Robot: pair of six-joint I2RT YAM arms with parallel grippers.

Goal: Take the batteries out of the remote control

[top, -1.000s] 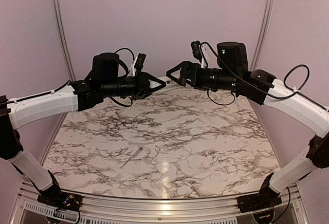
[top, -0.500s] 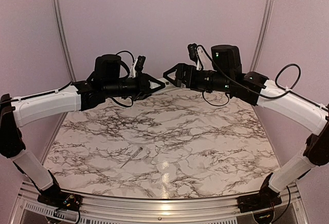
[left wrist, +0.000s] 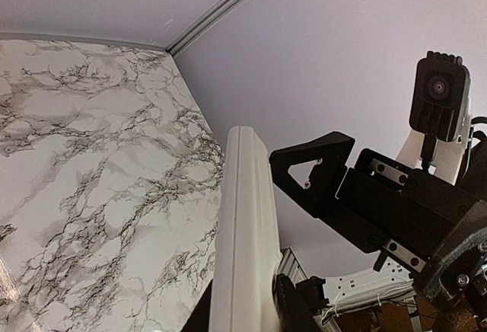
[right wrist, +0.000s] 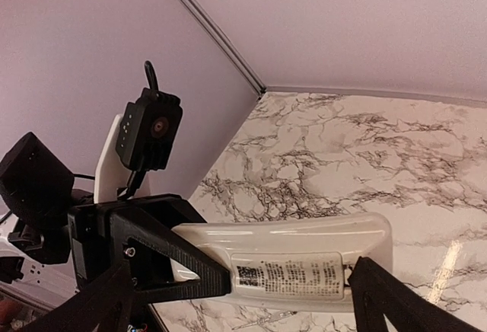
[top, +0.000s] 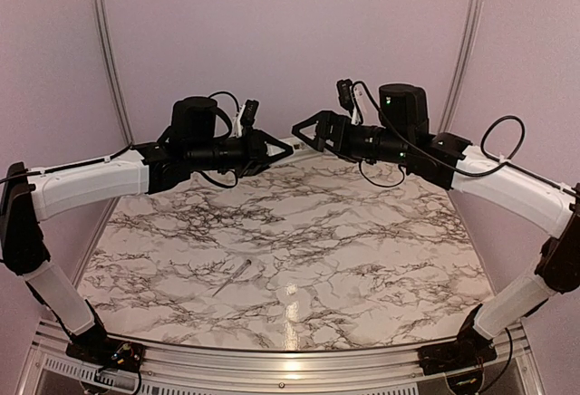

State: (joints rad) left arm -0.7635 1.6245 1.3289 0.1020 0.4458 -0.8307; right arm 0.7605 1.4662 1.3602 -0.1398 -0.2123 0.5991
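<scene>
My left pincer point(top: 286, 149) is clamping one end of the remote control point(left wrist: 245, 225), a smooth white plastic oblong with rounded corners, and is holding it in the air above the far part of the table point(top: 362, 259). One face of the handset is carrying a pale printed label. My right pincer point(right wrist: 243, 269) is standing wide apart and gripping nothing. Its black, triangular, open-framed fingers point(right wrist: 163, 252) are flanking the free end of the remote control, which is lying between them. Whether they are touching it, I cannot tell. The table is showing a glossy white marble pattern with dark veins. A thin pale grey stick point(top: 234, 277) is lying on it, well below both pincers.
</scene>
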